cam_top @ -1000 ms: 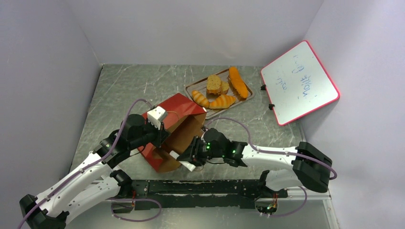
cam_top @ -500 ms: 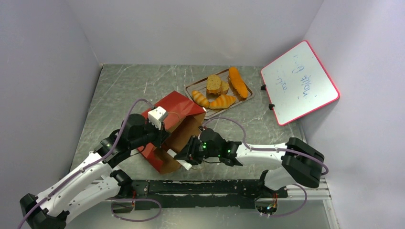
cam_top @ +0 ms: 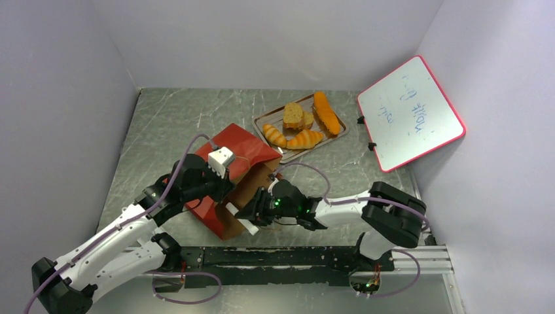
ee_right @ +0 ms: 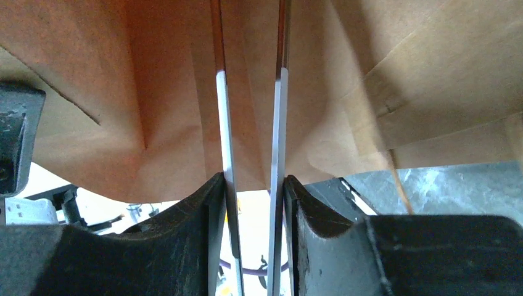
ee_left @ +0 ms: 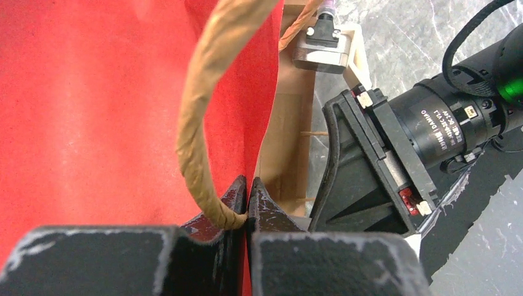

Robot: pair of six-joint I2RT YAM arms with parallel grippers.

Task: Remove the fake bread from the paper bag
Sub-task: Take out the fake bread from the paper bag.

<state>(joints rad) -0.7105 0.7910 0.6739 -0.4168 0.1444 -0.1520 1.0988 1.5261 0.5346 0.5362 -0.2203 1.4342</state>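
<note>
The paper bag (cam_top: 239, 147), red outside and brown inside, lies tilted on the table with its mouth toward the right arm. My left gripper (ee_left: 248, 185) is shut on the bag's rim where the cord handle (ee_left: 197, 111) is fixed. My right gripper (ee_right: 253, 179) reaches into the bag's mouth (cam_top: 252, 196), surrounded by brown paper (ee_right: 154, 92). Its jaws stand apart, a thin pale strip lies along each inner face, and nothing sits between them. No bread shows inside the bag. A long loaf (cam_top: 326, 112), a speckled slice (cam_top: 293, 116) and two ridged rolls (cam_top: 275, 135) (cam_top: 305, 139) lie on the tray.
The grey metal tray (cam_top: 259, 122) sits behind the bag at mid-table. A pink-framed whiteboard (cam_top: 409, 114) leans against the right wall. The black mounting rail (cam_top: 288, 258) runs along the near edge. Pale walls close in the left, back and right sides.
My right gripper has pushed leftward, deeper into the bag's mouth. The left gripper and the bag's rim have barely moved.
</note>
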